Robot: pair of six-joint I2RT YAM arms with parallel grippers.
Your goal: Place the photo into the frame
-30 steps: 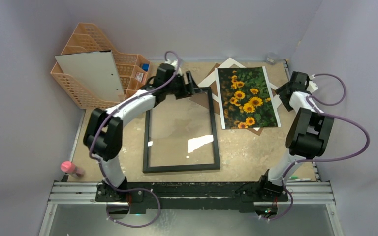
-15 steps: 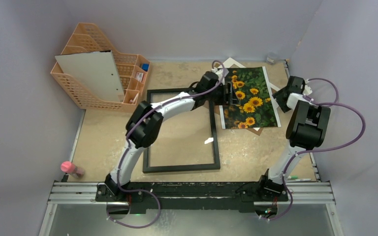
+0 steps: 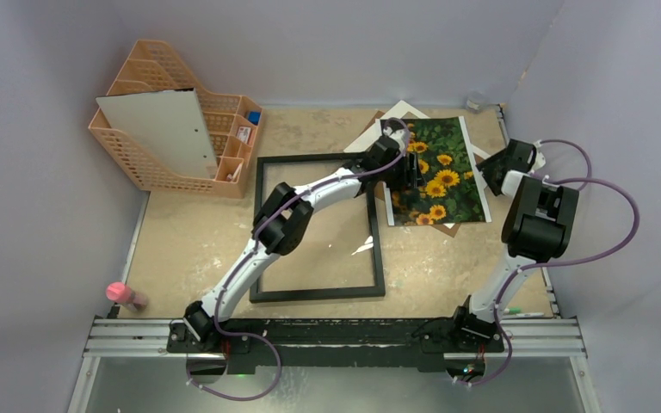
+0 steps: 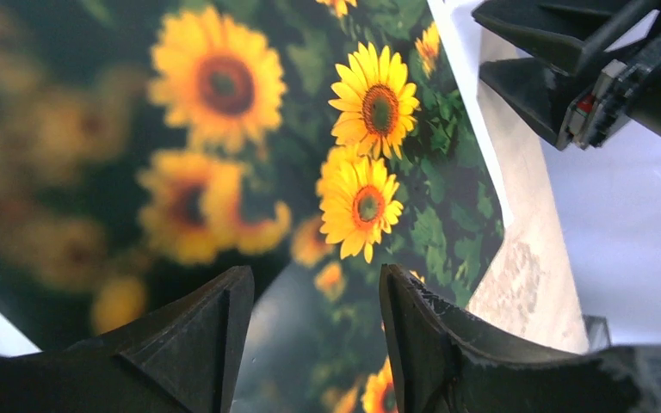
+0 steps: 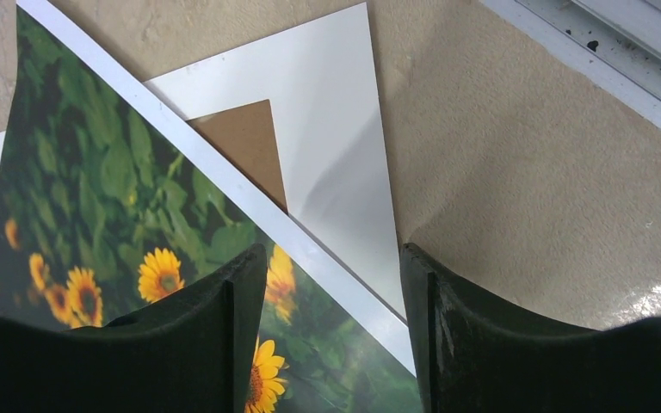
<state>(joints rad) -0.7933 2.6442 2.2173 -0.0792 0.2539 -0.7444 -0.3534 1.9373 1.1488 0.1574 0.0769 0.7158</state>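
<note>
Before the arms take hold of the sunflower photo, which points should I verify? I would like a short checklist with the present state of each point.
1. Left jaws stand open over the left edge of the photo: ok.
2. Right jaws stand open at its right edge, above the white mat board: ok.
3. Photo is gripped by an arm: not ok, neither pair of jaws is closed on it.
4. Frame lies flat on the table with nothing lying inside it: ok.
5. Jaws will catch only the photo and not the mat board beneath it: cannot tell.
</note>
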